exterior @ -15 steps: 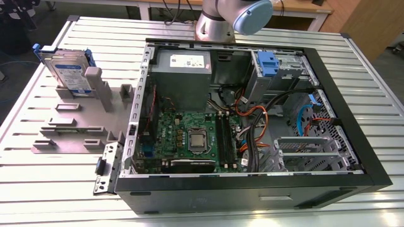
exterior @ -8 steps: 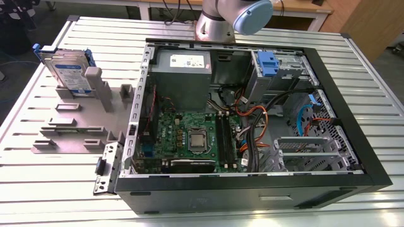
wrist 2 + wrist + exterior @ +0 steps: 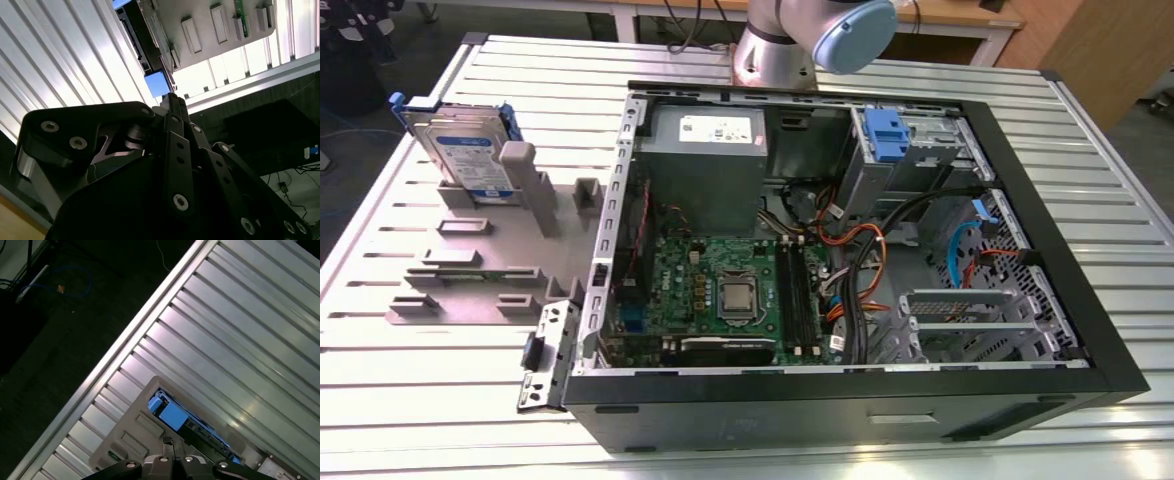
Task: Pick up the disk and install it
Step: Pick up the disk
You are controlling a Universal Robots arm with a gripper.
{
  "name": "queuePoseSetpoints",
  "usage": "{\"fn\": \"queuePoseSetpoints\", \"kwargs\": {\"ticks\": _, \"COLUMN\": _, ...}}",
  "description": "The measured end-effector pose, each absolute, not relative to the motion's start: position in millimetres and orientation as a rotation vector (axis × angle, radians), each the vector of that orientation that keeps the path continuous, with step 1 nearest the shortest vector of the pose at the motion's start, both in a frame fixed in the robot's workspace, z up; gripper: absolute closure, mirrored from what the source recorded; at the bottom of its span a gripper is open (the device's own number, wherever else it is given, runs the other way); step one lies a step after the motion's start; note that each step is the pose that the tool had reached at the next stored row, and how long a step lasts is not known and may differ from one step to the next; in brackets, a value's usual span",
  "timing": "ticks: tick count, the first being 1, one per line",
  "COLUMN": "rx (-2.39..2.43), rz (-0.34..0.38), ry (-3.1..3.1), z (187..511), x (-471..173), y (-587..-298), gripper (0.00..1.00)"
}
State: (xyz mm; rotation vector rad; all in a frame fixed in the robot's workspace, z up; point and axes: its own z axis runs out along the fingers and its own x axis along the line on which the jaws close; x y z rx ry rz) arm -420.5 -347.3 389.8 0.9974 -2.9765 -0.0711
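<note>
The disk point(image 3: 460, 150), a silver drive with a white-and-blue label in a bright blue carrier, stands on edge in the grey fixture point(image 3: 480, 270) on the exterior view's left. In the first wrist view its blue carrier point(image 3: 172, 417) shows edge-on just beyond my gripper point(image 3: 168, 441), whose fingers meet with nothing between them. The second wrist view has the gripper point(image 3: 172, 97) pointing toward the same blue patch of the disk point(image 3: 156, 82). The gripper stays well apart from the disk.
An open black computer case point(image 3: 854, 250) lies on the ribbed metal table point(image 3: 427, 400), with a silver drive cage and blue latch point(image 3: 887, 135) at its far corner. The arm's base point(image 3: 807, 40) rises behind the case. The table's edge point(image 3: 125, 345) borders dark floor.
</note>
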Motion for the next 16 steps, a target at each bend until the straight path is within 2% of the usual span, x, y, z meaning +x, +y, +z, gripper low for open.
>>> {"fn": "queuePoseSetpoints", "kwargs": {"ticks": 16, "rx": 1.098, "rz": -0.071, "ry": -2.939, "z": 389.8, "x": -420.5, "y": -347.3, "gripper": 0.89}}
